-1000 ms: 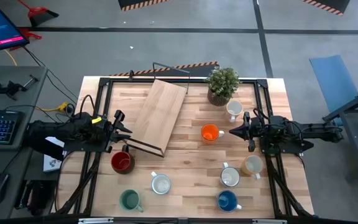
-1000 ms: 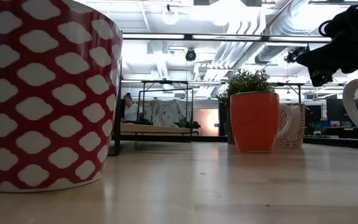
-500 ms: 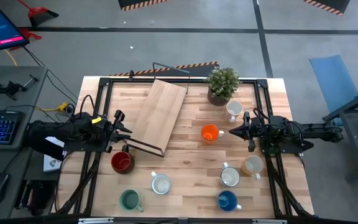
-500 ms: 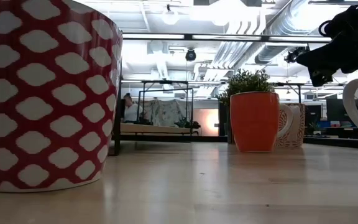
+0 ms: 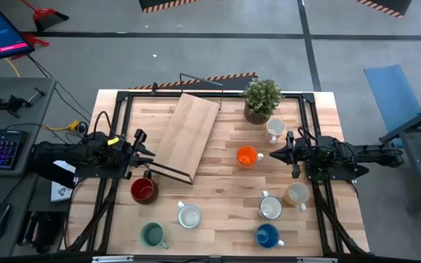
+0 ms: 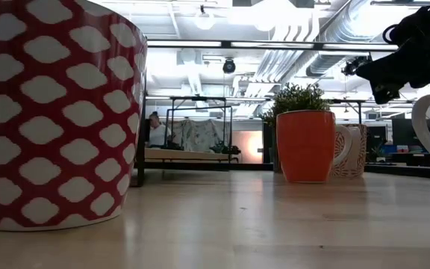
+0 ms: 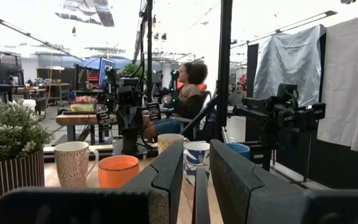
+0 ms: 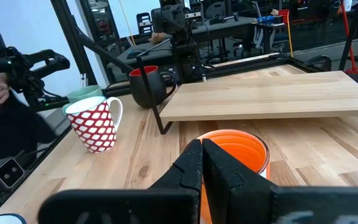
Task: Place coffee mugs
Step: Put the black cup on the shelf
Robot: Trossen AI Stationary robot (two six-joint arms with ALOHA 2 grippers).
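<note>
Eight mugs stand upright on their bases on the wooden table [image 5: 225,183]: dark red [image 5: 143,190], white [image 5: 189,216], teal [image 5: 153,235], orange [image 5: 248,155], patterned white [image 5: 275,128], white [image 5: 270,207], tan [image 5: 297,193] and blue [image 5: 267,235]. My left gripper [image 5: 146,153] hovers at the table's left side, above and beyond the dark red mug, open by a narrow gap [image 7: 197,180]. My right gripper [image 5: 272,154] hovers just right of the orange mug [image 8: 235,149], shut [image 8: 202,165]. Neither touches anything.
A wooden board [image 5: 187,137] slants on a dark wire stand in the table's far left-centre. A potted plant [image 5: 262,100] stands at the far edge. A black frame runs around the table. A person sits in the room beyond [image 7: 188,99].
</note>
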